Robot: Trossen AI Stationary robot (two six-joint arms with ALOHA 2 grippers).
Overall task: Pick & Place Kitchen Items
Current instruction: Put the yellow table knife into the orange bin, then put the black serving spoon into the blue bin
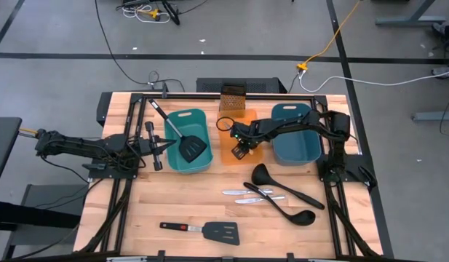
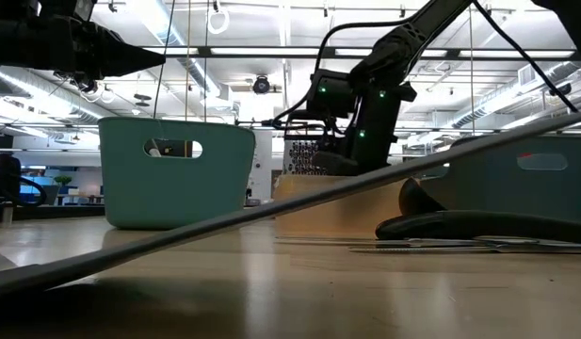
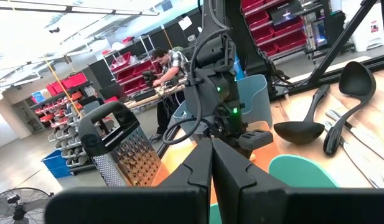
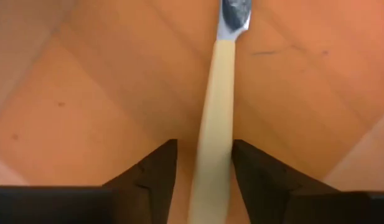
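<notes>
Orange tray [image 1: 234, 140] sits under my right gripper [image 1: 241, 151], between the two teal tubs. Right fingers [image 4: 148, 171] are spread, with the small yellow-handled knife [image 4: 215, 124] lying between them on the tray floor; I can't tell if the pads touch it. My left gripper [image 1: 163, 145] hangs by the left teal tub [image 1: 188, 142], fingers [image 3: 198, 163] pressed together, holding nothing. One black slotted spatula [image 1: 182, 138] leans in that tub, handle up over the far-left rim. Near side of the wooden table [image 1: 173, 204]: red-marked spatula [image 1: 202, 231] near centre, two silver table knives [image 1: 253, 196] side by side, two black ladles [image 1: 286, 200] just right of them. Brownish box grater [image 1: 232, 100] stands at the far edge behind the tray.
</notes>
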